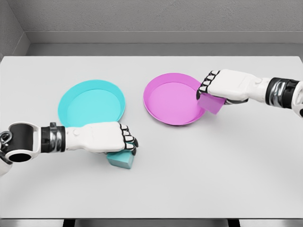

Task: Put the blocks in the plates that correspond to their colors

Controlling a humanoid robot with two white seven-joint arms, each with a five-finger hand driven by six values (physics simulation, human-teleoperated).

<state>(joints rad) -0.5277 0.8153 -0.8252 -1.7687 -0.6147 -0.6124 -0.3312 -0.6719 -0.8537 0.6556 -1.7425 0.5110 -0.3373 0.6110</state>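
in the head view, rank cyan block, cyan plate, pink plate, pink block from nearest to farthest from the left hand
From the left hand:
1. cyan block, under its fingers
2. cyan plate, just behind it
3. pink plate, across to the right
4. pink block, at the pink plate's right rim, in the right hand

You see the cyan block (121,160) under the left hand (102,137), the magenta block (210,104) in the right hand's (227,86) grip, tilted at the magenta plate (168,99) rim; the cyan plate (90,101) sits beyond the left hand.

The left hand (124,140) grips the cyan block (120,160); the right hand (208,87) holds the magenta block (210,104) at the magenta plate (163,116) rim.

Cyan plate (78,106), cyan block (121,161); magenta plate (168,101), magenta block (211,104); white table (189,165).
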